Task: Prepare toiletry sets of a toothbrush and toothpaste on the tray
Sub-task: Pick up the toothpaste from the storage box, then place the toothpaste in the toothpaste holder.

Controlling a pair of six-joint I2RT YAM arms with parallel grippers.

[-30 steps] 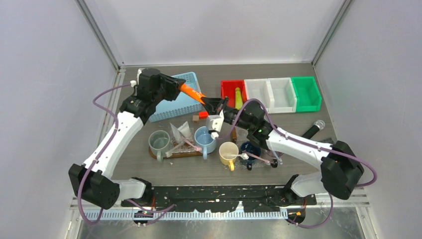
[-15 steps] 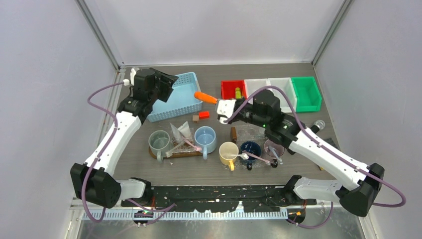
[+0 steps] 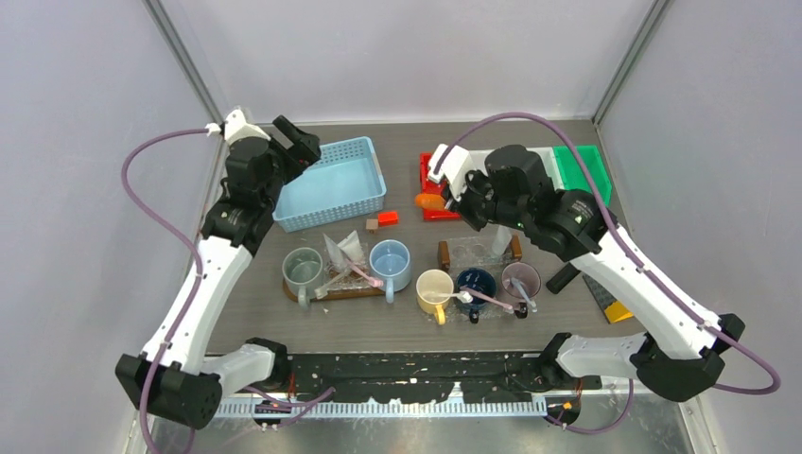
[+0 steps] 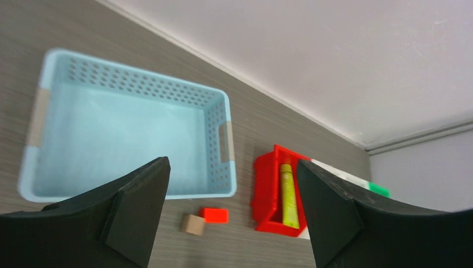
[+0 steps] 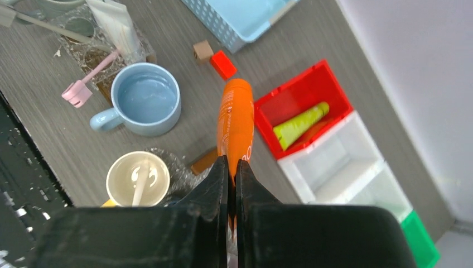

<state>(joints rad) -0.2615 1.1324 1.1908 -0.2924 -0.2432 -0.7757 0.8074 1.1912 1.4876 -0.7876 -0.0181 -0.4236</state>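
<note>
We see a grey wooden counter [image 3: 397, 326] with pale walls [image 3: 407, 57] around it. From above, the left claw [image 3: 301, 142] hangs near the back corner of the light blue plastic basket [image 3: 331, 184], spread wide apart and holding nothing. The right claw [image 3: 443, 199] holds an orange toothpaste tube [image 3: 427, 200] just by the front of the red plastic bin [image 3: 437, 170]. A grey-green mug [image 3: 303, 268] and a light blue mug [image 3: 390, 263] stand on the brown tray [image 3: 355, 294].

From the left wrist, we look down on the basket and a yellow-green tube [image 4: 288, 192] lying in the red bin.

From the right wrist, the fingers [image 5: 212, 190] are squeezed tight on the orange tube's end.
</note>
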